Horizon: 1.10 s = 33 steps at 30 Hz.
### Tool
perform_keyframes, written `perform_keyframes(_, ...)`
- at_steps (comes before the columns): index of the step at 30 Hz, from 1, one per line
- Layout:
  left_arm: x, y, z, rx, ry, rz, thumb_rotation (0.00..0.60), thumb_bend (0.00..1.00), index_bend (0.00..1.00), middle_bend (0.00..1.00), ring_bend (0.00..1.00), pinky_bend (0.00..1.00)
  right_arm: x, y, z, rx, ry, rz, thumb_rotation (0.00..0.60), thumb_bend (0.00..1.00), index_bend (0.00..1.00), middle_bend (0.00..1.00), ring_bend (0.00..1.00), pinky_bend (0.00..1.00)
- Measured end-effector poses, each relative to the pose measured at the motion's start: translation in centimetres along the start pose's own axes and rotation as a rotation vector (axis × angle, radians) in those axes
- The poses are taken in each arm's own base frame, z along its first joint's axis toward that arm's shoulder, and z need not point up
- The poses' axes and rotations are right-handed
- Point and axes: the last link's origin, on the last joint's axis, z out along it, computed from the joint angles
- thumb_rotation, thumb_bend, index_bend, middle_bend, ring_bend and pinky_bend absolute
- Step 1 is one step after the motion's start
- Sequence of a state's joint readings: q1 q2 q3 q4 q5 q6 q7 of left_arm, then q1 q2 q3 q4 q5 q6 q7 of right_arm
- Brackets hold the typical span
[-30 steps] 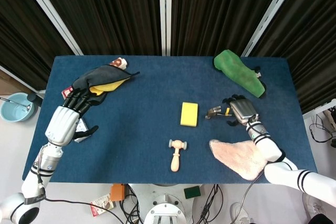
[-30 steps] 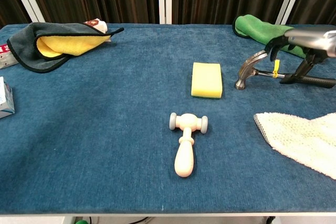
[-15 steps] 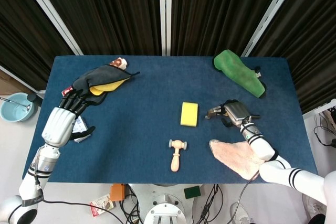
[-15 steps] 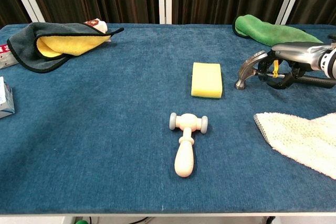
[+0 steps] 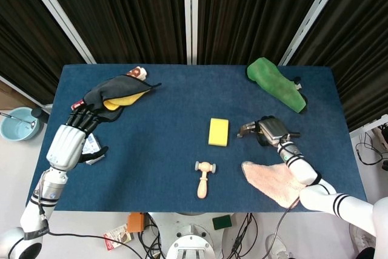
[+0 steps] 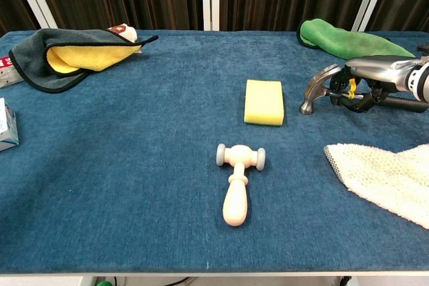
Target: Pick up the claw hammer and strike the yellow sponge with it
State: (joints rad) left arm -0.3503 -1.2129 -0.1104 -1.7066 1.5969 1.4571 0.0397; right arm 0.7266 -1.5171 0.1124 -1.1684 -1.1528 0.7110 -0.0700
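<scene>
Right hand on the claw hammer

The right hand point(image 6: 382, 80) wraps its fingers around the claw hammer point(image 6: 320, 90) near its head, right of the yellow sponge point(image 6: 264, 102).

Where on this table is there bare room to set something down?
Widest bare cloth: between the grey-and-yellow towel and the yellow sponge, down past the wooden mallet to the near edge. Crowded on the right: claw hammer under the right hand, green cloth, cream towel.

Two hammers, a claw hammer point(image 6: 320, 89) and a wooden mallet point(image 6: 237, 180), share the table with one yellow sponge point(image 6: 263, 102) and three cloths: green point(image 6: 338, 40), cream point(image 6: 389, 179), grey-and-yellow point(image 6: 64, 55).
</scene>
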Motion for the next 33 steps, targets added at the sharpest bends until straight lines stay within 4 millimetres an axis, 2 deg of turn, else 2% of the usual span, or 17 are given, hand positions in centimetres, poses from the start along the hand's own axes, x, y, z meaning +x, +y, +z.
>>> perform_keyframes(5, 0.0, 0.0, 0.0, 0.002, 0.0, -0.002, 0.6, 0.12, 0.29, 0.18, 0.08, 0.11, 0.0, 0.2, 0.0, -0.004, 0.002, 0.001, 0.6, 0.65, 0.51, 0.43, 0.25, 0.25)
perform_keyframes(14, -0.2, 0.0, 0.0, 0.002, -0.007, 0.0, 0.6, 0.12, 0.29, 0.18, 0.08, 0.11, 0.2, 0.1, 0.0, 0.002, 0.017, 0.004, 0.6, 0.88, 0.58, 0.48, 0.31, 0.29)
perform_keyframes(19, -0.4, -0.2, -0.1, 0.011, -0.016, 0.003, 0.6, 0.12, 0.29, 0.18, 0.08, 0.11, 0.5, 0.1, -0.1, 0.012, 0.032, 0.009, 0.6, 0.96, 0.63, 0.51, 0.35, 0.32)
perform_keyframes(27, -0.4, -0.4, -0.2, 0.021, -0.017, 0.0, 0.6, 0.12, 0.29, 0.18, 0.08, 0.11, 0.9, 0.2, -0.4, 0.031, 0.079, 0.014, 0.6, 1.0, 0.71, 0.57, 0.44, 0.41)
perform_keyframes(33, -0.7, -0.4, -0.3, 0.023, -0.022, 0.004, 0.6, 0.12, 0.29, 0.18, 0.08, 0.11, 1.2, 0.2, -0.8, 0.048, 0.115, 0.034, 0.6, 1.0, 0.83, 0.69, 0.59, 0.57)
